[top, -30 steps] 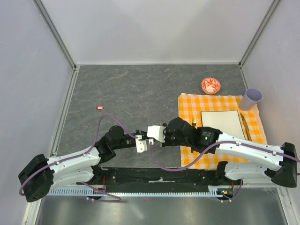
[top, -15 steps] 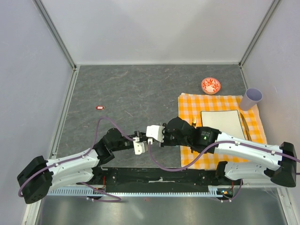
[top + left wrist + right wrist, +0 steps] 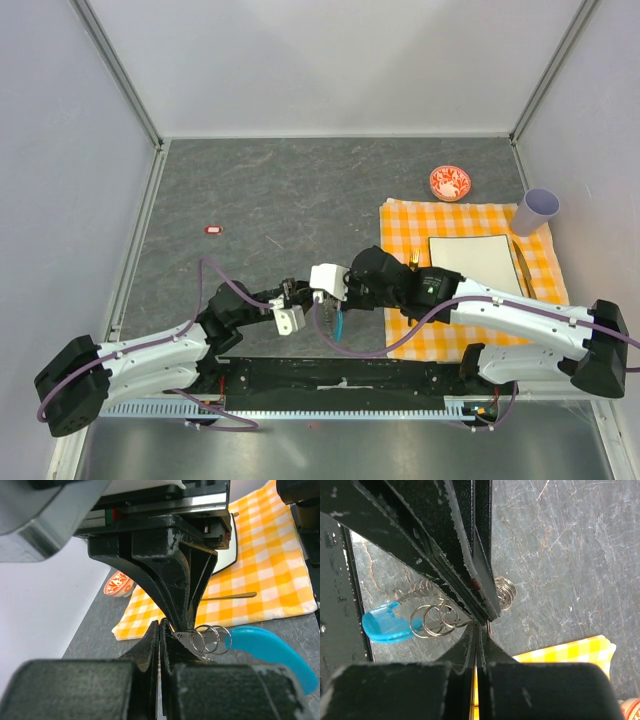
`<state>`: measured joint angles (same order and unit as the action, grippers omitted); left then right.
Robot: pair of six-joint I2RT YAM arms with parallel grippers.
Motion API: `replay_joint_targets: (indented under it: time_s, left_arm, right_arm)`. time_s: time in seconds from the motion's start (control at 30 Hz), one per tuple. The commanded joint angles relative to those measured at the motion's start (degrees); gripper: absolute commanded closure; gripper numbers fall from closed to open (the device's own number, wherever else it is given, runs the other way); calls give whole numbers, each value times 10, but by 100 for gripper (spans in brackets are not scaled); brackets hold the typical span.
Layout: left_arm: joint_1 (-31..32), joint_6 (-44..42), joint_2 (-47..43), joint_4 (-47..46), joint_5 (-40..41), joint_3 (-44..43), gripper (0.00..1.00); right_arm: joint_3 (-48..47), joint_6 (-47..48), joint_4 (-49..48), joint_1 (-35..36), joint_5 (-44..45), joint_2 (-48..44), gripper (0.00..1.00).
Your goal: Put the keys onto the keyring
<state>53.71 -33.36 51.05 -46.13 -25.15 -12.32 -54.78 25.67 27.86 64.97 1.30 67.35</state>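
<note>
The keyring hangs off the table where both grippers meet, its cyan strap piece [image 3: 339,326] dangling below them. My left gripper [image 3: 308,303] [image 3: 161,627] is shut. A flat metal tab [image 3: 186,637] strung with thin rings [image 3: 212,639] comes out at its tip, and the cyan piece [image 3: 272,652] lies beyond. My right gripper [image 3: 322,300] [image 3: 479,630] is shut too, tip to tip with the left fingers [image 3: 465,555]. The rings [image 3: 435,620] and cyan piece [image 3: 382,625] hang to its left, and a coiled ring [image 3: 505,591] to its right. I cannot make out any key head.
An orange checked cloth [image 3: 400,225] lies on the right with a white plate [image 3: 470,262] and gold cutlery [image 3: 522,270] on it. A red-and-white bowl [image 3: 450,183] and a lilac cup [image 3: 538,210] stand behind it. A small red item [image 3: 213,229] lies far left.
The left gripper has risen slightly and the meeting point of the grippers has hardly moved. The cyan strap piece now hangs in view beneath them.
</note>
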Motion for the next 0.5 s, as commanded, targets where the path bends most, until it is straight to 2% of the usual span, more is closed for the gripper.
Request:
replay_joint_targets:
  time_s: [0.0, 0.23, 0.37, 0.47]
  left_arm:
    - [2, 17, -5, -71, 1, -2, 98]
    - [2, 34, -2, -71, 40, 16, 98]
    - [2, 76, 47, -84, 94, 18, 98]
    - [3, 120, 73, -113, 128, 30, 98]
  right_arm:
    - [-3, -12, -18, -5, -10, -9, 100]
    - [2, -22, -16, -8, 49, -45, 100]
    - [8, -36, -17, -8, 120, -46, 100]
    - [13, -47, -24, -8, 120, -43, 100]
